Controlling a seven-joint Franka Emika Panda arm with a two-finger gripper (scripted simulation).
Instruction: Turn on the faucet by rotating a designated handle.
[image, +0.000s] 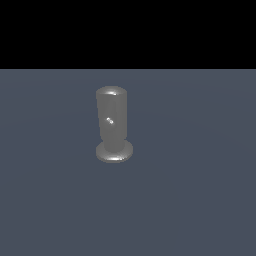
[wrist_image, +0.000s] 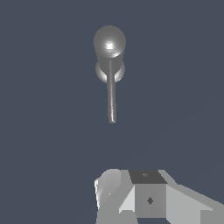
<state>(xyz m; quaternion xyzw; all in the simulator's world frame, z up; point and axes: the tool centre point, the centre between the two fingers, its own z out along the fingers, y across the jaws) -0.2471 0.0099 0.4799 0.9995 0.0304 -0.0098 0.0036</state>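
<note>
**Approach to the faucet handle**

The faucet (image: 113, 124) stands upright on the floor (image: 200, 200); its handle (wrist_image: 112, 98) projects toward 6 o'clock in the wrist view — free to be pushed sideways. The gripper (wrist_image: 131, 197) is well apart; its opening cannot be judged.

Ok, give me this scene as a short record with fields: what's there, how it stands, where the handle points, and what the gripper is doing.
faucet: glossy grey upright cylinder on a wider round disc base
handle: thin straight rod projecting from the cylinder; in the exterior view it is end-on, a small bright dot
surface: plain dark blue-grey floor
gripper: only part of it shows at the wrist view's edge, apart from the handle, nothing held; absent from the exterior view
gripper state: cannot tell
contact: none
task status: handle not yet touched
</note>
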